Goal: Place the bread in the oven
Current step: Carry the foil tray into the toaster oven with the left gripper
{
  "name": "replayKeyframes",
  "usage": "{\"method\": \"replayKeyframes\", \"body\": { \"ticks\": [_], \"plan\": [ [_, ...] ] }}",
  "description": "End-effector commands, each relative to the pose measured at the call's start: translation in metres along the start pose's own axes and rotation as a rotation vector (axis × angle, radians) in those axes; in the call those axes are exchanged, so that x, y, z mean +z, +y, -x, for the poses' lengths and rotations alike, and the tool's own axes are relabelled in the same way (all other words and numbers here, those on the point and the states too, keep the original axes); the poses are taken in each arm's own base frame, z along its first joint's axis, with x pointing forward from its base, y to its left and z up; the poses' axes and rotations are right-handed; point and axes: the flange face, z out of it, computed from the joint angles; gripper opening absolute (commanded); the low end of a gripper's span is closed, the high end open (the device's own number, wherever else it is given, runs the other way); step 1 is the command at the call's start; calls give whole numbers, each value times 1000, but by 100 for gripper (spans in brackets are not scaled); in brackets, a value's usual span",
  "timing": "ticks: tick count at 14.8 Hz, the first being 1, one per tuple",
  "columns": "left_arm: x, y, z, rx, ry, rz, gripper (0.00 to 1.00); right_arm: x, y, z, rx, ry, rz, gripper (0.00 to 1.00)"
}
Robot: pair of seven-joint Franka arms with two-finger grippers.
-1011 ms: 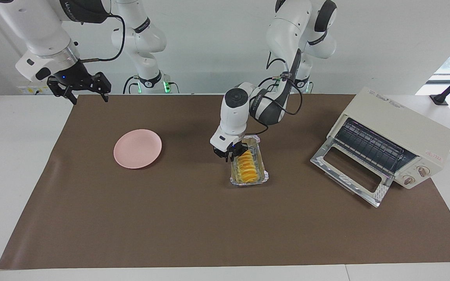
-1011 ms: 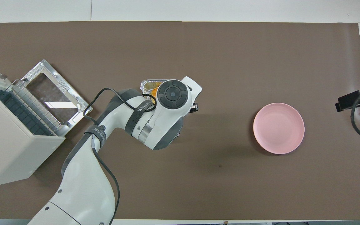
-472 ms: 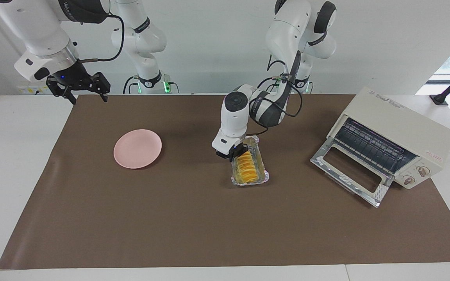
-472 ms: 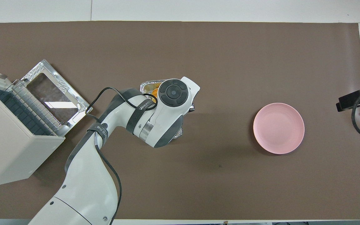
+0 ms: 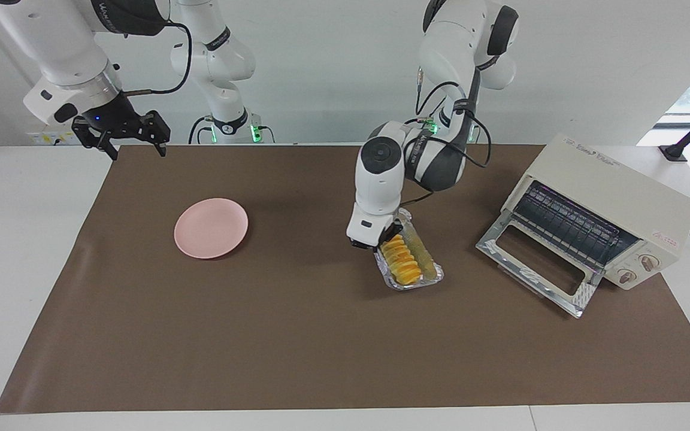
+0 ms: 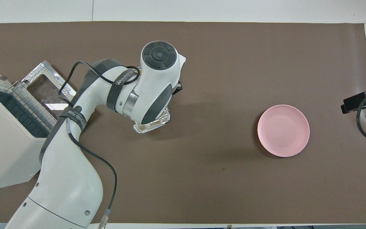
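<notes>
- Holding with the left gripper (image 5: pixel 374 244), jaws pressed together on the rim of the crinkled silver foil tray (image 5: pixel 412 286), at the middle of one of the tray's long sides, as far as the facing view is showing.
- Lying inside this foil tray: the small golden-yellow ridged bread (image 5: pixel 402 261), not touched by the fingers themselves.
- Staying over the middle of the brown table mat (image 5: pixel 261 335), between the round pink plate (image 5: pixel 211 228) and the boxy cream-white toaster oven (image 5: pixel 596 209), closer to the oven, but not touching it.
- Holding the tray lifted a little off the mat; covering most of it with the left arm in the overhead view.
- Standing ready at the left arm's end of the table: the oven, with its glass drop door (image 5: pixel 536 263) already folded down and the wire rack showing inside, empty.
- Waiting with the right gripper (image 5: pixel 120 134), jaws apart and holding nothing, over the table's edge at the right arm's end.
- Judging the progress: door opened and tray with bread grasped, so probably about the middle of the task.
- Remaining, by this judgement: carrying the tray over the open door, sliding it onto the rack, releasing the rim and pulling the arm away; possibly also closing the door.
- Watching for one risk: gripping thin foil at one long side only, so bending or tipping of the tray under the bread's weight.
</notes>
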Motion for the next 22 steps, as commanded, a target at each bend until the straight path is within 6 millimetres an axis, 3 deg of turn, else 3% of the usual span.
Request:
{"method": "replayKeyframes", "body": {
  "ticks": [1,2,4,5,8,11,16,22],
  "plan": [
    [-11,-64,-64,-148,17,-77,0,-1,0,6,9,-2,13,100],
    [-20,-102,-90,-215,26,-92,0,-1,0,6,9,-4,13,100],
    [-37,-195,-139,-348,-9,-109,0,-1,0,6,9,-2,13,100],
    [-34,-221,-149,-372,-28,-128,0,-1,0,6,9,-2,13,100],
    [-20,-256,-156,-362,-57,-167,0,-1,0,6,9,-4,13,100],
    [-10,-274,-157,-362,-61,-195,0,0,0,6,9,-4,13,100],
    [3,-322,-156,-354,-109,-247,0,-1,0,6,9,-4,13,100],
    [16,-354,-155,-395,-139,-263,0,-1,0,6,9,-2,13,100]
  ]
}}
